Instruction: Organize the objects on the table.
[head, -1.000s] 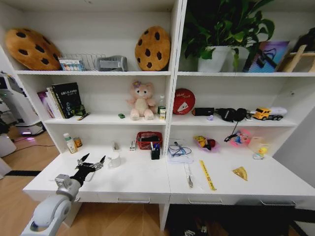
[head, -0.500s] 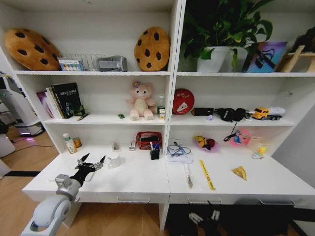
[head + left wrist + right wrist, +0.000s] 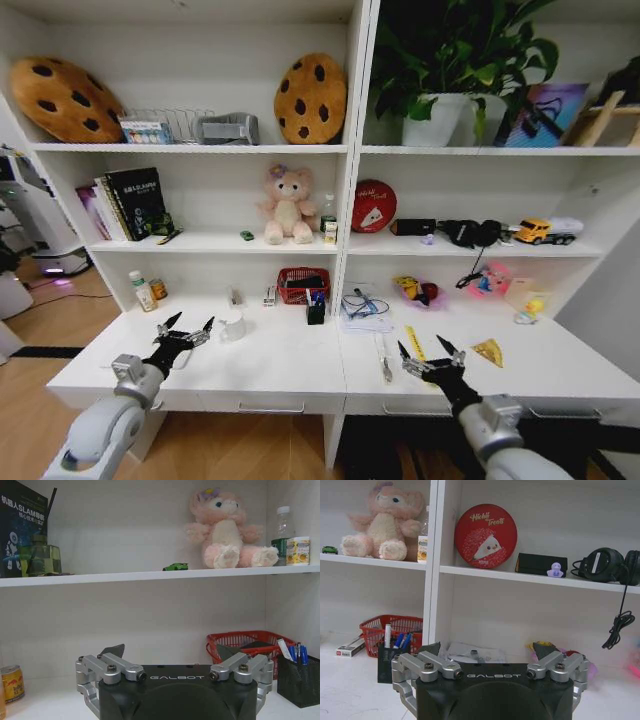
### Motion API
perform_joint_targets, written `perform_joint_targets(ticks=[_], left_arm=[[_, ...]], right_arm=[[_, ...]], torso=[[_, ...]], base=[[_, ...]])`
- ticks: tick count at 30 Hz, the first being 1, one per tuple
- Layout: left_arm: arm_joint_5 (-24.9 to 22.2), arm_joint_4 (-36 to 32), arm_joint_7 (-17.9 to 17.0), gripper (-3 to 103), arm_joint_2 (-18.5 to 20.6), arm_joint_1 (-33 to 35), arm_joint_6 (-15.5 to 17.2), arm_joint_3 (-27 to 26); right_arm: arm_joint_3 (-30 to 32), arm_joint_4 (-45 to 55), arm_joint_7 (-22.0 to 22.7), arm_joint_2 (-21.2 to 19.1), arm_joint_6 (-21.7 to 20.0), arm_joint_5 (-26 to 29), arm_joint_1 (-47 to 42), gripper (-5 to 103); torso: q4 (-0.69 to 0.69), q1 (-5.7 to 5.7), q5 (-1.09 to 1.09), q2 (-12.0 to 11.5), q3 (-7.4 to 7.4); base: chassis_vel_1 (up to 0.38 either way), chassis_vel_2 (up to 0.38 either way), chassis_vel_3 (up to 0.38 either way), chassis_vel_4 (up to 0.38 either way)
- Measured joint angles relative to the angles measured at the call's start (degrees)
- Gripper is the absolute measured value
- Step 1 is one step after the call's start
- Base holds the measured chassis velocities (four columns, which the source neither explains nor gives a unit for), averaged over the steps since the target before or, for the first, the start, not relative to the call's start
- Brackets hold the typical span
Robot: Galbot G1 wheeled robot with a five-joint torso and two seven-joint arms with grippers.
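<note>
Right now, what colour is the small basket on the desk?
Red. The basket shows best in the left wrist view, beside the black pen holder.

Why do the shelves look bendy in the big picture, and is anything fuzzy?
Head view: the wide lens bows the shelves toward the edges, and the cookie cushion looks stretched. Left wrist view: the pink bear looks soft. Right wrist view: the red tin reads clearly.

The left gripper point(image 3: 170, 655) hangs over the table point(image 3: 45, 707) with its fingers spread wide and nothing between them. Beyond it stand a red basket point(image 3: 245, 645) and a black pen holder point(image 3: 298, 680); a pink plush bear point(image 3: 226, 530) and tiny green toy point(image 3: 175, 566) sit on the shelf point(image 3: 125, 575) above.
</note>
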Motion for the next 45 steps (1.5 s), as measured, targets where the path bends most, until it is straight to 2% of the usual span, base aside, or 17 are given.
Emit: perform_joint_targets(ticks=[22,38,40,42,45], left_arm=[[0.0,0.0,0.0,100,0.0,0.0,0.0,0.0],[0.0,0.0,0.0,100,0.0,0.0,0.0,0.0],[0.0,0.0,0.0,100,0.0,0.0,0.0,0.0],[0.0,0.0,0.0,100,0.0,0.0,0.0,0.0],[0.0,0.0,0.0,100,0.0,0.0,0.0,0.0]], right_arm=[[-1.2,2.1,1.1,2.7,-1.2,-0.1,-0.6,100],[-1.1,0.0,1.9,2.5,0.7,-0.2,0.0,100],[-1.2,-1.6,3.3,2.5,0.1,-0.2,0.8,100],[-0.5,-5.8,6.5,2.2,-2.8,1.0,3.0,100],[0.5,-8.6,6.9,2.0,-4.2,1.2,4.2,100]], torso=[[0.01,-0.01,0.00,0.0,0.00],[0.00,-0.01,0.01,0.0,0.00],[0.00,-0.01,0.05,0.0,0.00],[0.00,-0.01,0.00,0.0,0.00],[0.00,-0.01,0.04,0.0,0.00]], base=[[-0.033,-0.037,0.032,0.033],[-0.209,-0.211,0.214,0.211],[-0.194,-0.147,0.162,0.202],[-0.048,-0.129,0.111,0.051],[-0.014,-0.037,0.037,0.006]])
